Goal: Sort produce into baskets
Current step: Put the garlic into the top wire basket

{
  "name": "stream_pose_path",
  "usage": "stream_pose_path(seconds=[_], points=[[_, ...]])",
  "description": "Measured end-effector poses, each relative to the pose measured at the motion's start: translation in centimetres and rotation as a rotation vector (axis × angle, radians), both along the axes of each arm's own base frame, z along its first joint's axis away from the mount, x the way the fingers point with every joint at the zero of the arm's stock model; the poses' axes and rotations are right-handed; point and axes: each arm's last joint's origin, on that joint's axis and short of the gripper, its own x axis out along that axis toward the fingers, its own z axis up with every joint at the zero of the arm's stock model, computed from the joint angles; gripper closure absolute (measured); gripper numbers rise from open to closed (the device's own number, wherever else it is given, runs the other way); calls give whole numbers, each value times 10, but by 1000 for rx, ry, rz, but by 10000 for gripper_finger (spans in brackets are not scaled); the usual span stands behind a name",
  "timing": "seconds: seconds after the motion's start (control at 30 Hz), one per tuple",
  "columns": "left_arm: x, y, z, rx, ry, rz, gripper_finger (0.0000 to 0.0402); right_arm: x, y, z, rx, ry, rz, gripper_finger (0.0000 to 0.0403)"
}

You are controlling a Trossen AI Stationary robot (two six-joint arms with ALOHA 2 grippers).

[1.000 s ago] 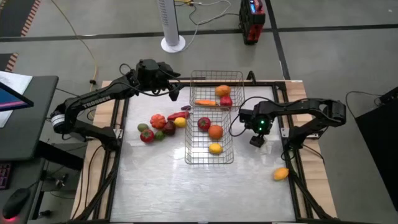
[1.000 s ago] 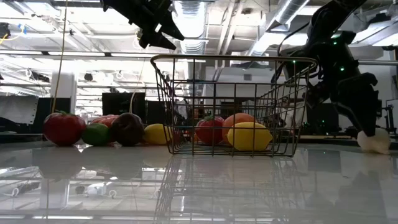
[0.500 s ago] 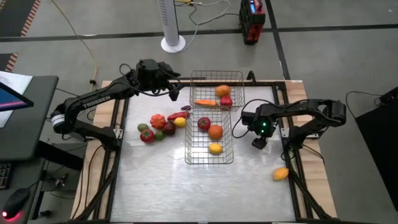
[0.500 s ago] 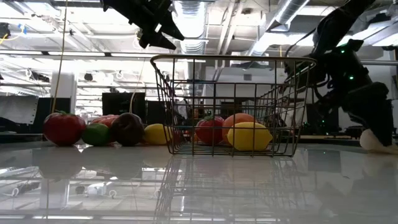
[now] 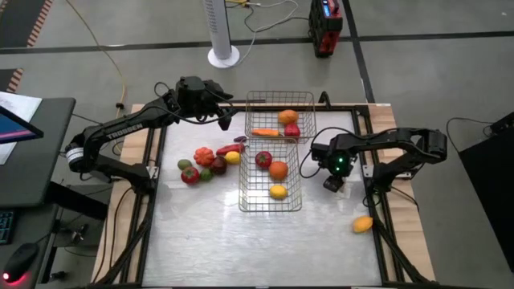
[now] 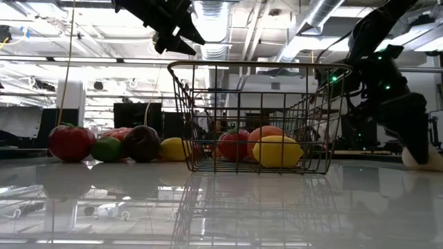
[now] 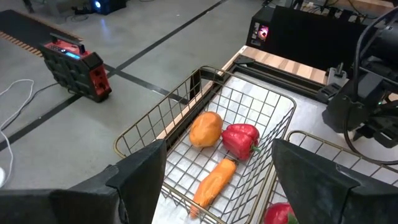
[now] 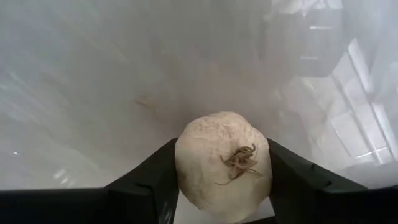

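The right pincer [image 8: 221, 180] is clenching a pale, garlic-like bulb [image 8: 222, 163] at centre right of the high view, beside the near basket [image 5: 271, 205]. Over the last second it is shifting only slightly, the bulb staying low over the tabletop [image 5: 209, 241]; delivery is judged pending. The left pincer [image 7: 217, 180] is hanging released beside the far basket [image 7: 186, 118], unchanged.

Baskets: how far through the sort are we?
Roughly half. The far basket holds three pieces and the near basket three. In hand: the right gripper is shut on a pale round piece, low by the near basket's right side. Left: the loose pile and one orange-yellow piece near the table's right edge. The left gripper hangs open beside the far basket.
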Motion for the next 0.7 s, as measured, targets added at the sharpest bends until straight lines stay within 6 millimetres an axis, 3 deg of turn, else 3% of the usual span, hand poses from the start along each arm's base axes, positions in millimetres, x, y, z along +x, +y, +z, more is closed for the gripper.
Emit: stream_pose_path(seconds=[0.13,0.27,0.5,0.7], points=[[0,0,0,0,0,0,123,5,-1,10,18,-3,-15,183],[0,0,0,1,-1,0,123,20,-7,32,-2,-69,-16,175],[1,0,2,-21,-30,8,123,51,-31,88,-79,-283,-66,177],[1,0,2,-41,-43,7,123,64,-55,138,-245,-436,-105,174]])
